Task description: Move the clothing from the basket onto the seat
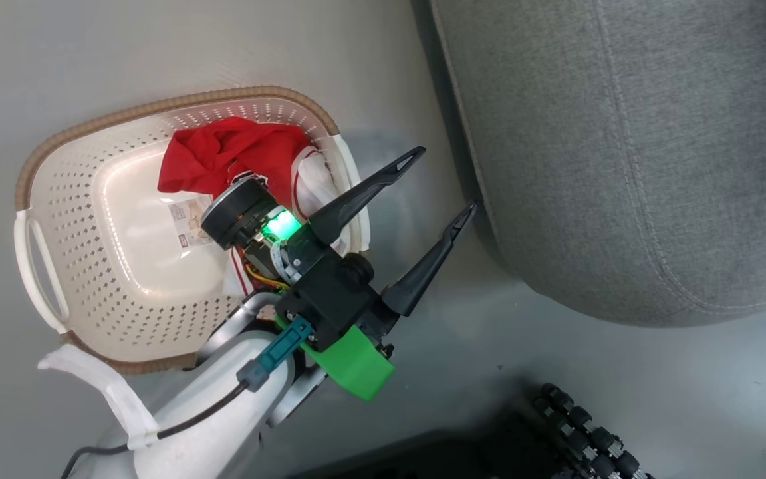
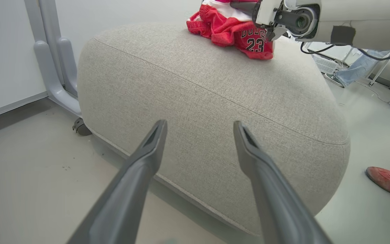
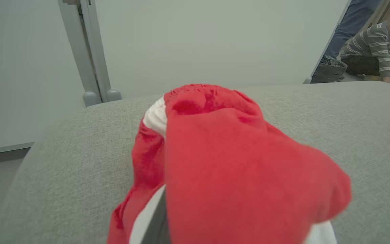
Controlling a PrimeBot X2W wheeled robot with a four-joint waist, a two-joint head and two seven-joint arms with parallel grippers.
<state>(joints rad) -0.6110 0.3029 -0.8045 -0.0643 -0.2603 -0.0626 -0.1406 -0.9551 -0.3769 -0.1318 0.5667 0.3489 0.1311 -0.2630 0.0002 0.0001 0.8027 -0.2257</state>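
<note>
On the grey seat (image 2: 198,84), top surface: one red garment (image 2: 235,32), white-trimmed and crumpled, with black lettering that looked like "BULLS" above the number "23". Right gripper (image 2: 245,6) was pinched closed on this garment, and red cloth draped over its fingers (image 3: 152,217).

On the floor beside the seat: cream perforated basket (image 1: 64,179) with brown rim and white handles. It held a second red garment (image 1: 223,156) with white panels, bunched against the side nearest the seat. Paper label (image 1: 187,223) lay on the basket's bottom, print too small to read.

Left gripper (image 1: 446,179) hung between basket and seat, fingers (image 1: 356,199) spread wide, holding nothing.

Red shoe (image 2: 388,179) stood on the floor near the seat.
</note>
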